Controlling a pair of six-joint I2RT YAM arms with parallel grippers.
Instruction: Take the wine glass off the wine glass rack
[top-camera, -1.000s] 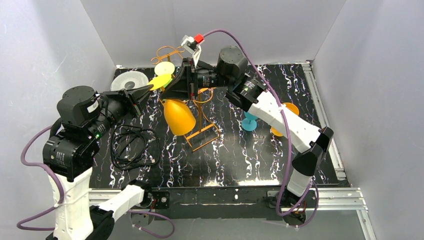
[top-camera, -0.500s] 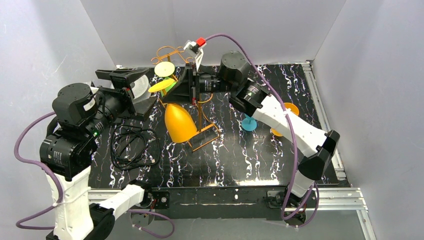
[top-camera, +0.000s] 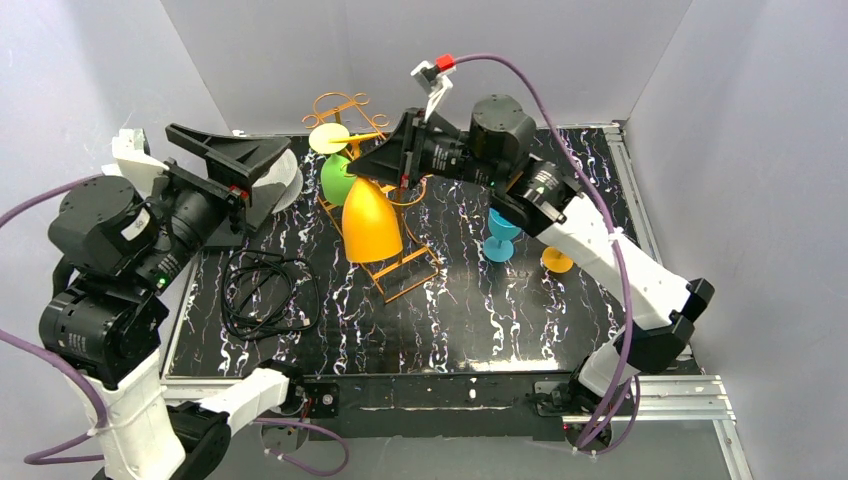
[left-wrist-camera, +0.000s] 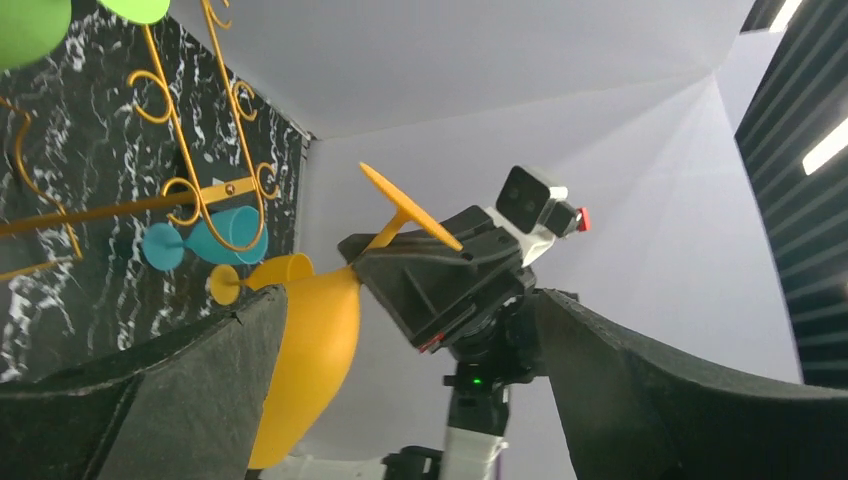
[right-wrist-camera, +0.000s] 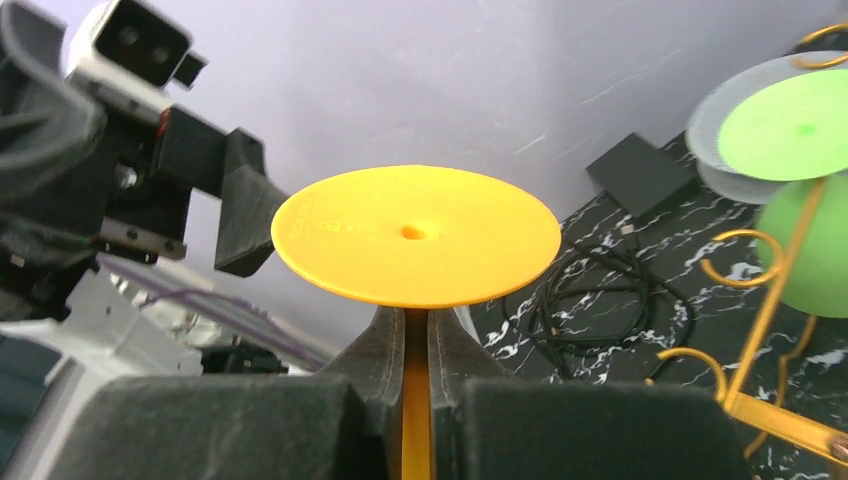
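1. Orange, plastic-looking wine glass (top-camera: 372, 222) hangs bowl-down, smooth and matte, just beside the thin gold-wire wine glass rack (top-camera: 405, 268); I judge its flat round foot clear of the rails.
2. My right claw (right-wrist-camera: 417, 330) pinches its slim stem; my left claw (top-camera: 268, 178) gapes empty.
3. Next (gently): carry it off, set it on the table (top-camera: 480, 310).

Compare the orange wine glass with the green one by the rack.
Colour: the orange wine glass is orange all over; the green wine glass has a green bowl. Hold: the right gripper has its jaws shut on the orange wine glass's stem; the green wine glass hangs on the wine glass rack, ungripped. Both are foot up, bowl down.
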